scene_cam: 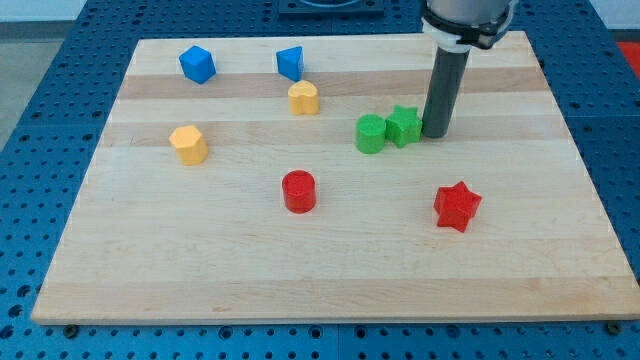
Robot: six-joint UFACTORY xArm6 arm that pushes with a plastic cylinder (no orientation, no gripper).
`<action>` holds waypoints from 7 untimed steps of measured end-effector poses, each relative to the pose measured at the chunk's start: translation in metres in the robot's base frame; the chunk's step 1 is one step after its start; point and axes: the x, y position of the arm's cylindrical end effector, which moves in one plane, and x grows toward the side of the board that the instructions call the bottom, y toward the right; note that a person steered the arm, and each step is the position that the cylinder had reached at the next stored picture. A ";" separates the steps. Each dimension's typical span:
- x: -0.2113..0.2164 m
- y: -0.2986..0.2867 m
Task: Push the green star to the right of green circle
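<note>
The green star (404,125) lies on the wooden board (330,270) right of centre, touching the right side of the green circle (371,133). My tip (435,134) stands just to the right of the green star, touching or almost touching it. The dark rod rises from there toward the view's top.
A red star (457,206) lies toward the view's bottom right. A red circle (298,190) is near the centre. A yellow heart (304,98) and a yellow hexagon (188,144) lie to the left. Two blue blocks (197,64) (291,62) sit near the top.
</note>
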 end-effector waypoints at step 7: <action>-0.038 0.012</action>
